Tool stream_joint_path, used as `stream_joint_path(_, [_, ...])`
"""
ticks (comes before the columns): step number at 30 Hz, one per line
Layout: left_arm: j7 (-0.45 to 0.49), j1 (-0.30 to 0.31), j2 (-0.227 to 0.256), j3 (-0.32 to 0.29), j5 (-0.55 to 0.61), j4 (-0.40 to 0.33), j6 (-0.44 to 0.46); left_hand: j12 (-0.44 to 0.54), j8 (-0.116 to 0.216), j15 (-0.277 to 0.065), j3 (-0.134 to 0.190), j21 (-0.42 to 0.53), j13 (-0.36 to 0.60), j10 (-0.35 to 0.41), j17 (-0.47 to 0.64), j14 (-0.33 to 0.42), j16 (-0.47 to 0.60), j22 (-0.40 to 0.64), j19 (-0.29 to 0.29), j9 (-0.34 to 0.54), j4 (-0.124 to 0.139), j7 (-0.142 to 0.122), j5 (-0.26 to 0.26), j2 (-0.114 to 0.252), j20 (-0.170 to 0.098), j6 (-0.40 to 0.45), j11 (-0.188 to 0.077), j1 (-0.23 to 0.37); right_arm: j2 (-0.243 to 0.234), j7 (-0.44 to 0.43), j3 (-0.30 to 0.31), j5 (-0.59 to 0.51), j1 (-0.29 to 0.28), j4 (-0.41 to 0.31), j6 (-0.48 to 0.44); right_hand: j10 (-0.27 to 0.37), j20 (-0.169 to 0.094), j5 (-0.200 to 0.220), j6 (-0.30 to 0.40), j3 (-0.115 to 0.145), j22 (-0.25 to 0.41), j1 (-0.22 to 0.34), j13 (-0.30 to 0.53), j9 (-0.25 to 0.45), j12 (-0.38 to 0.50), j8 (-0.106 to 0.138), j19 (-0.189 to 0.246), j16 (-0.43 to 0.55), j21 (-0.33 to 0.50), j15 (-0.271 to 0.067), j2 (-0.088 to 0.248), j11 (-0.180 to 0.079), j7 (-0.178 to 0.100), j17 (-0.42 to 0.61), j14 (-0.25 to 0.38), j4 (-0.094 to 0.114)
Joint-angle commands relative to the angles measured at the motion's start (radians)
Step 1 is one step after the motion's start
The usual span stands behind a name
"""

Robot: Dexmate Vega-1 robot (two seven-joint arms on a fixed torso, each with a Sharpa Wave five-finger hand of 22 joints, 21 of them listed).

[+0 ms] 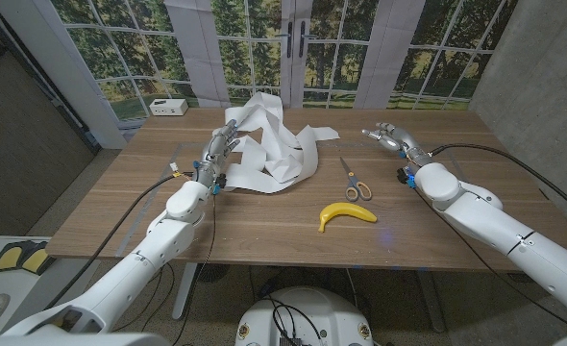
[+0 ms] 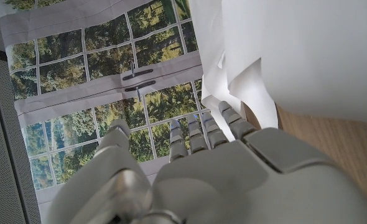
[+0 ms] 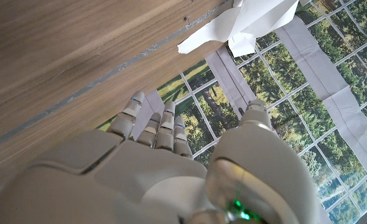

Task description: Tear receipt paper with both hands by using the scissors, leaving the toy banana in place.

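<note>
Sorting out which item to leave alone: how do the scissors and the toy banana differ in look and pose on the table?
The scissors are slim, with grey blades and orange-and-grey handles; the toy banana is plain yellow and thicker. The scissors lie straight, blades pointing to the far edge, while the banana curves crosswise. The scissors lie nearer the receipt paper; the banana lies nearer the robot. Both lie free on the table, touched by neither hand.

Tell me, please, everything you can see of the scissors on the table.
The small scissors with orange-and-grey handles and silver metal blades lie flat on the wooden table, blades closed and pointing toward the far edge, handles toward the robot. They sit between the crumpled white receipt paper and the right hand, just beyond the yellow toy banana. Nothing touches them.
</note>
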Motion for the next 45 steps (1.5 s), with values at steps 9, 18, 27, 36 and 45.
stream_joint_path(9, [-0.008,-0.015,-0.009,0.006,0.000,0.026,-0.007,0.004,0.003,-0.031,0.000,-0.007,0.000,0.013,0.003,0.009,0.000,0.005,0.009,0.002,-0.005,-0.001,0.002,-0.002,0.002,0.005,-0.001,-0.005,-0.001,-0.049,-0.009,-0.066,-0.004,-0.052,-0.088,0.063,-0.003,-0.007,0.055,0.012,0.002,0.029,0.000,0.003,0.012,0.009,0.051,0.015,0.010,-0.022,-0.004,0.002,0.008,0.002,0.062,-0.010])
stream_joint_path(18, [-0.029,-0.035,-0.011,0.012,-0.004,0.052,-0.003,0.005,0.008,-0.031,0.004,-0.012,0.001,0.018,0.002,0.011,-0.001,0.005,0.011,0.002,-0.007,0.004,0.002,0.003,0.003,0.022,0.003,-0.003,-0.003,-0.080,-0.013,-0.100,-0.021,-0.090,-0.125,0.095,-0.001,-0.009,0.086,0.015,0.003,0.034,-0.002,0.003,0.014,0.011,0.085,0.025,0.016,-0.019,-0.007,0.004,0.013,0.004,0.104,-0.010])
stream_joint_path(27, [-0.024,-0.030,-0.015,0.010,-0.007,0.053,-0.008,0.004,0.007,-0.032,0.005,-0.015,0.001,0.018,0.002,0.012,-0.001,0.005,0.013,0.002,-0.008,0.005,0.002,0.005,0.002,0.025,0.002,-0.001,0.000,-0.099,-0.020,-0.134,-0.028,-0.118,-0.141,0.126,0.002,-0.011,0.113,0.016,0.004,0.037,-0.003,0.003,0.018,0.014,0.118,0.031,0.022,-0.025,-0.014,0.004,0.013,0.005,0.135,-0.010])
stream_joint_path(36, [-0.002,-0.011,-0.025,0.003,0.000,0.048,-0.040,0.006,0.009,-0.036,0.006,-0.020,0.001,0.026,0.002,0.019,0.000,0.006,0.016,0.002,-0.010,0.005,0.001,0.005,0.004,0.037,-0.006,-0.001,0.005,-0.112,-0.029,-0.162,-0.038,-0.151,-0.193,0.171,-0.004,-0.011,0.163,0.022,0.006,0.054,-0.005,0.004,0.022,0.021,0.160,0.038,0.028,-0.031,-0.021,0.008,0.021,0.006,0.181,-0.015])
stream_joint_path(45, [0.015,-0.001,-0.048,-0.008,-0.009,0.056,-0.071,0.025,0.018,-0.057,0.005,-0.025,0.001,0.091,0.001,0.059,0.009,0.006,0.041,0.002,-0.017,0.005,-0.001,-0.002,-0.002,0.082,-0.020,0.000,0.021,-0.139,-0.035,-0.187,-0.045,-0.166,-0.220,0.222,0.001,-0.011,0.215,0.029,0.007,0.069,-0.005,0.006,0.025,0.027,0.226,0.048,0.041,-0.021,-0.026,0.015,0.030,0.010,0.230,-0.016])
